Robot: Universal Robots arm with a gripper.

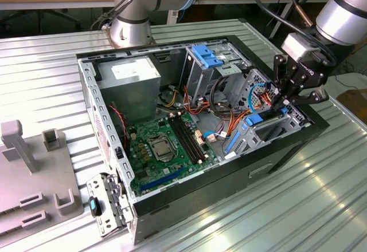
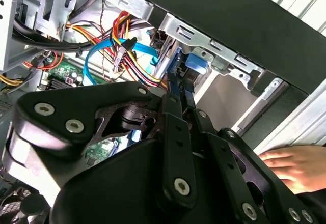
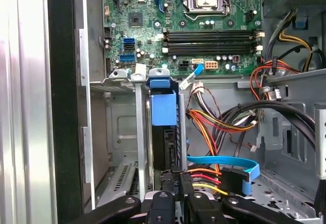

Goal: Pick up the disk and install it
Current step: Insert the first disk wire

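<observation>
At the right of the exterior view, the gripper (image 1: 285, 104) is clamped on the disk (image 3: 164, 132), which stands on edge in the drive bay (image 3: 122, 132), so it can slide along the bay's rails.

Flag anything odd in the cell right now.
A person's hand lies just outside the computer case, near the gripper, in the second wrist view. That is odd with the arm working at the drive bay. The disk stands upright in that bay. Nothing looks spilled or broken.
</observation>
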